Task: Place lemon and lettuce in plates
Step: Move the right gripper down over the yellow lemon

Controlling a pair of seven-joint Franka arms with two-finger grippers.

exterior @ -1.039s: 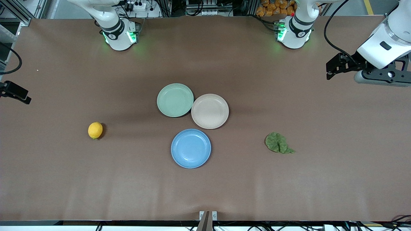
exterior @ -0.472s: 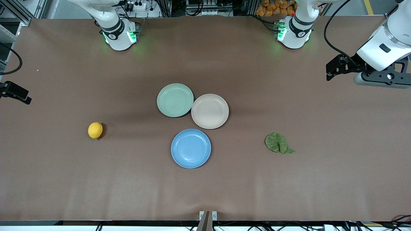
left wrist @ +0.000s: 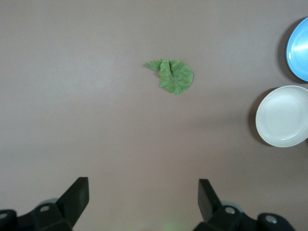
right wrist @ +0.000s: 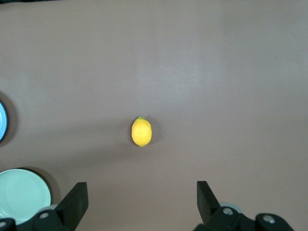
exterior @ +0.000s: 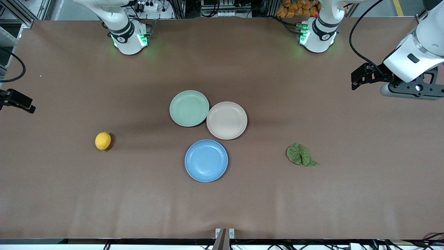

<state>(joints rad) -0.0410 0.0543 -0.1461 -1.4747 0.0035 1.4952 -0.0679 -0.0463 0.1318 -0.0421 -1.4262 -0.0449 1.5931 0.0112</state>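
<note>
The lemon lies on the table toward the right arm's end; it also shows in the right wrist view. The lettuce lies flat toward the left arm's end and shows in the left wrist view. The light blue plate and the beige-pink plate sit mid-table, both empty. My left gripper is open and empty, up in the air near the left arm's end. My right gripper is open and empty at the right arm's end, mostly out of the front view.
A mint-green plate, empty, touches the beige-pink plate on its right-arm side. The beige-pink plate and blue plate show at the edge of the left wrist view. The mint-green plate shows in the right wrist view.
The left arm's hand has shifted slightly; the right gripper has barely moved. The lemon, the lettuce and the plates have not moved.
</note>
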